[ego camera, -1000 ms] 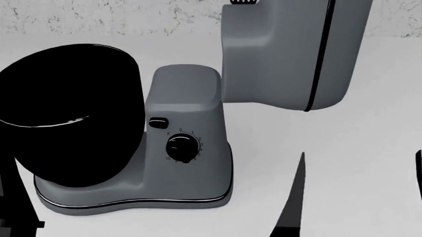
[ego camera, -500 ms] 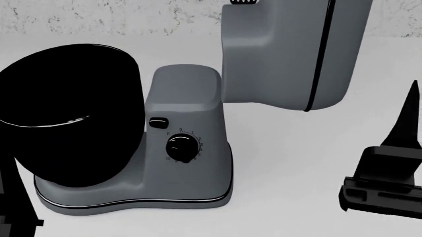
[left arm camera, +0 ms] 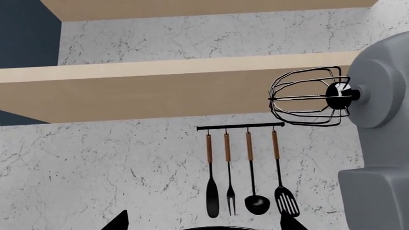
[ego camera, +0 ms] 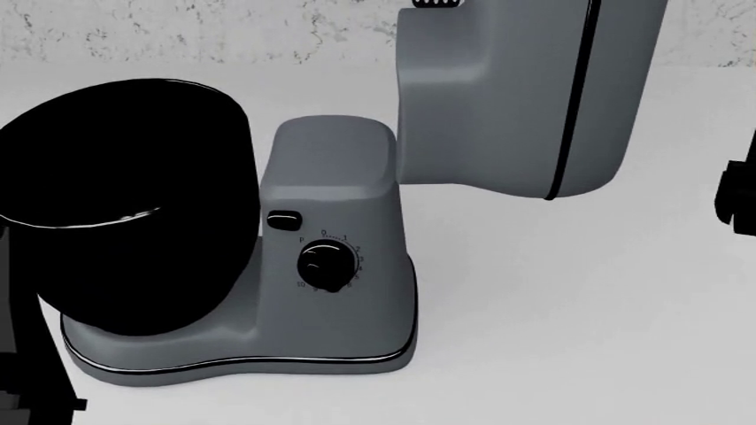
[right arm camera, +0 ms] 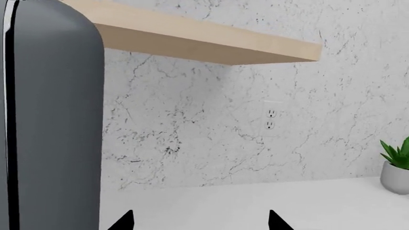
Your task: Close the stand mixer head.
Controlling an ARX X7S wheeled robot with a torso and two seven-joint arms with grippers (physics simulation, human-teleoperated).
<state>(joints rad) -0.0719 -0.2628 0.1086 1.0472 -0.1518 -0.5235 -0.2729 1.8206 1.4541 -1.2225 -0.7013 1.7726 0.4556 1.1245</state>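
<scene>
The stand mixer head (ego camera: 520, 97) is a large matte-grey block with a thin black seam, tilted up and back above the grey base column (ego camera: 336, 195). Its wire whisk (left arm camera: 310, 97) sticks out sideways in the left wrist view, and its grey side (right arm camera: 54, 120) fills one edge of the right wrist view. The glossy black bowl (ego camera: 124, 204) sits on the base. My right gripper (right arm camera: 199, 221) is open and empty, just beside the head; only a black part of that arm (ego camera: 738, 186) shows at the head view's right edge. My left gripper (left arm camera: 203, 221) is open and empty, by the bowl.
The mixer stands on a white counter (ego camera: 567, 301) against a marbled wall. Wooden shelves (left arm camera: 166, 86) hang above, with a rail of black utensils (left arm camera: 246, 167) below them. A potted plant (right arm camera: 396, 167) stands at the far end of the counter. My left arm (ego camera: 30, 372) shows at the lower left.
My right gripper has risen from the lower right of the head view to its right edge, beside the mixer head. The mixer head has not moved, and the left arm has moved only slightly.
</scene>
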